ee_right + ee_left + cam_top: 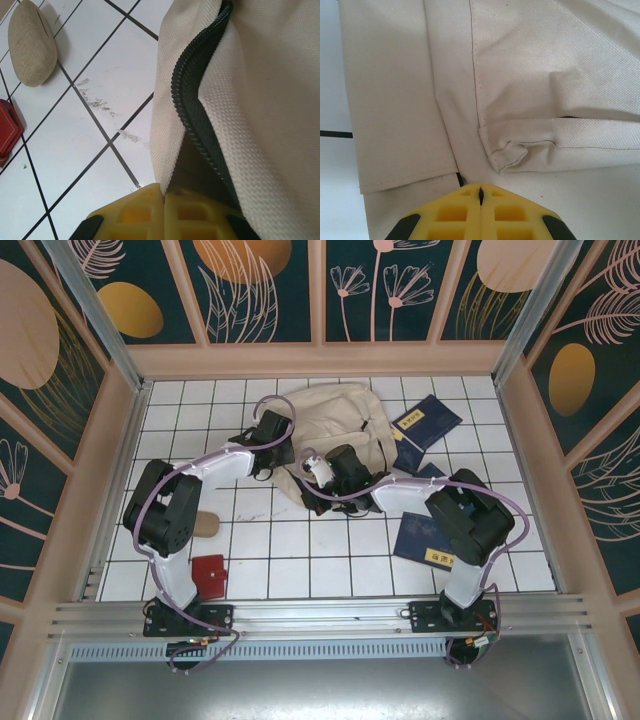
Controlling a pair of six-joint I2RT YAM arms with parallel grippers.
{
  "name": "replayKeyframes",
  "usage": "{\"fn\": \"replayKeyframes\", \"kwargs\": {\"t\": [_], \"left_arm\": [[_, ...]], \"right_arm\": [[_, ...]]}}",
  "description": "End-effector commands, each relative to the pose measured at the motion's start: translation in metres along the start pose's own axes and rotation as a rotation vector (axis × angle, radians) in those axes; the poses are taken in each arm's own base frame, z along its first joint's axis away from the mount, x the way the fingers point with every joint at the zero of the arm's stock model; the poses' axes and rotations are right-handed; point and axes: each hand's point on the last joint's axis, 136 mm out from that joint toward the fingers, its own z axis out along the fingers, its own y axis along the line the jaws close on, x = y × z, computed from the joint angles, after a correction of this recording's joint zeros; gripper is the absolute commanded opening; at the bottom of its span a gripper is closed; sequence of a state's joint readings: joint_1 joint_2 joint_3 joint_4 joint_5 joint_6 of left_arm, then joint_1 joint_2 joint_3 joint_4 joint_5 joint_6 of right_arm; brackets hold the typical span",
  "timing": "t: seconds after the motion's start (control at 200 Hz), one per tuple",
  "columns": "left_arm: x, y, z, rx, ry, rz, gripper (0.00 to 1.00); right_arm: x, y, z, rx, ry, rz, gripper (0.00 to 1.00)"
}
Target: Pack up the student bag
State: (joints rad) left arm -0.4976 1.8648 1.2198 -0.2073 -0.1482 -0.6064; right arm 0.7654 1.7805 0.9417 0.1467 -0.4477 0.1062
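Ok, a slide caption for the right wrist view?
Right pincer shut on the edge of the soft beige fabric backpack beside its black zipper, white tiled table beyond.

Navy books [427, 423], red wallet [209, 575], beige pouch [205, 524]

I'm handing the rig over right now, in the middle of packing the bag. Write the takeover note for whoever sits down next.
Left gripper: shut, tips against the student bag cloth; I cannot tell whether it pinches any.
Right gripper: shut on the bag's edge beside the parted zipper.
Bag lies toward the back of the table. Navy books to its right, red flat item and beige pouch at front left, all outside it.
Done: right grip taken.
Left: open the bag, load the things.
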Motion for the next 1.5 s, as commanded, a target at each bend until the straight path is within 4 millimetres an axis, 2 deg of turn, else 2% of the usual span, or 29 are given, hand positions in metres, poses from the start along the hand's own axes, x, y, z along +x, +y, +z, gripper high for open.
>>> {"fn": "replayKeyframes", "kwargs": {"t": [0.0,0.06,0.14,0.195,0.29,0.39,0.545,0.585,0.605,0.62,0.691,0.796,0.871,0.906,1.046,1.261,1.321,1.351,1.381,1.411,1.496], "left_arm": [[-0.023,0.006,0.001,-0.05,-0.073,0.006,0.0],[-0.023,0.01,-0.001,-0.069,-0.079,0.007,0.0],[-0.025,0.018,-0.004,-0.107,-0.092,0.013,0.0],[-0.027,0.025,-0.007,-0.133,-0.1,0.01,0.0],[-0.03,0.04,-0.012,-0.162,-0.11,-0.016,0.0],[-0.029,0.06,-0.019,-0.199,-0.117,-0.057,0.0],[-0.019,0.086,-0.033,-0.258,-0.121,-0.094,0.0],[-0.013,0.093,-0.034,-0.282,-0.116,-0.097,0.0],[-0.016,0.093,-0.043,-0.28,-0.134,-0.108,0.0],[-0.016,0.095,-0.045,-0.285,-0.137,-0.111,0.0],[-0.011,0.104,-0.054,-0.311,-0.145,-0.125,0.0],[-0.006,0.117,-0.069,-0.355,-0.172,-0.161,0.0],[-0.008,0.124,-0.081,-0.377,-0.209,-0.208,0.0],[0.001,0.129,-0.081,-0.385,-0.201,-0.22,0.0],[0.005,0.131,-0.087,-0.356,-0.226,-0.273,0.0],[0.006,0.132,-0.087,-0.366,-0.219,-0.267,0.0],[0.003,0.134,-0.09,-0.379,-0.231,-0.268,0.15],[0.002,0.136,-0.092,-0.396,-0.237,-0.276,0.28],[0.0,0.139,-0.095,-0.418,-0.246,-0.282,0.45],[-0.001,0.142,-0.098,-0.438,-0.251,-0.289,0.58],[-0.01,0.143,-0.105,-0.46,-0.276,-0.286,0.71]], "right_arm": [[0.004,0.03,-0.011,-0.092,0.027,-0.002,0.08],[-0.012,0.034,-0.018,-0.09,-0.014,0.017,0.21],[-0.036,0.044,-0.033,-0.096,-0.083,0.031,0.28],[-0.052,0.048,-0.045,-0.081,-0.136,0.04,0.42],[-0.072,0.039,-0.068,-0.011,-0.227,0.086,0.58],[-0.079,0.001,-0.093,0.124,-0.301,0.199,0.63],[-0.064,-0.071,-0.125,0.325,-0.346,0.41,0.65],[-0.057,-0.086,-0.128,0.375,-0.34,0.462,0.66],[-0.055,-0.088,-0.128,0.389,-0.337,0.476,0.66],[-0.054,-0.101,-0.134,0.417,-0.345,0.501,0.66],[-0.046,-0.126,-0.143,0.518,-0.344,0.576,0.66],[-0.034,-0.157,-0.149,0.613,-0.328,0.685,0.66],[-0.033,-0.168,-0.134,0.579,-0.289,0.699,0.64],[-0.034,-0.172,-0.126,0.574,-0.273,0.703,0.64],[-0.04,-0.187,-0.088,0.515,-0.199,0.736,0.61],[-0.052,-0.192,-0.046,0.444,-0.146,0.734,0.59],[-0.05,-0.192,-0.033,0.423,-0.121,0.734,0.58],[-0.052,-0.19,-0.027,0.408,-0.112,0.723,0.58],[-0.054,-0.188,-0.02,0.391,-0.103,0.714,0.58],[-0.054,-0.187,-0.013,0.373,-0.09,0.712,0.58],[-0.061,-0.179,0.004,0.305,-0.074,0.699,0.55]]}}
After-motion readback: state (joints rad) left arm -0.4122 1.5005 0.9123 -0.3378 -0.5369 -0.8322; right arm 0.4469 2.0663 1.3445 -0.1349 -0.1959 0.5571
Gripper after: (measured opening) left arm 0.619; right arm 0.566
